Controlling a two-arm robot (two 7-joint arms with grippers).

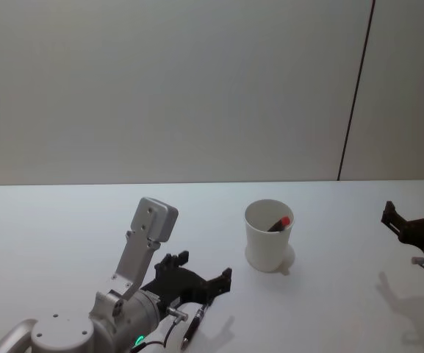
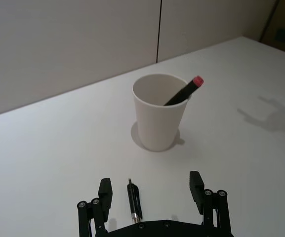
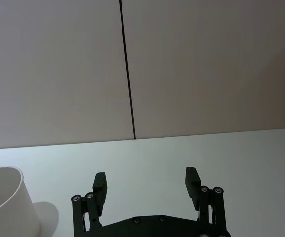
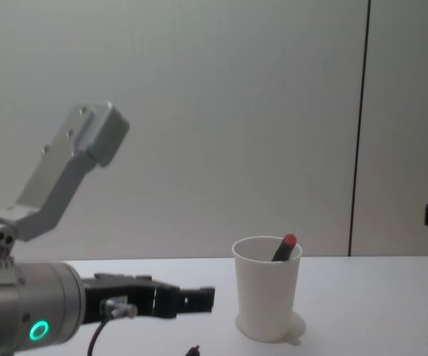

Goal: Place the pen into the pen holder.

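Black pen (image 2: 135,201) lies flat on the counter (image 1: 65,243), near side of the cup (image 2: 158,118) and apart from it. It sits under the left end effector (image 2: 150,182). A silver tip shows at its near end in the left wrist view.

Your left end effector hovers just above the pen with fingers wide apart. The pen lies between them, closer to one finger than the other, and nothing is gripped. The barrel runs roughly along the fingers, so closing should pinch across it.

Handling, as a judgement: expect it to be light, stiff, thin and smooth, so it may roll or pivot when pinched. Take it mid-barrel, centred between the pads. It lies low on the counter, so go right down without jamming the fingertips.

The cup is white paper, upright and open-topped. It probably tips or slides easily, so don't knock the rim. A second pen (image 2: 184,92), black with a red end, leans inside against the rim, so aim for the free side.

Your right end effector (image 3: 146,176) is parked off to the right of the cup, fingers apart and holding nothing.

The counter is plain white and smooth. Behind it is a pale wall (image 1: 197,88) with one dark vertical seam (image 1: 355,88).
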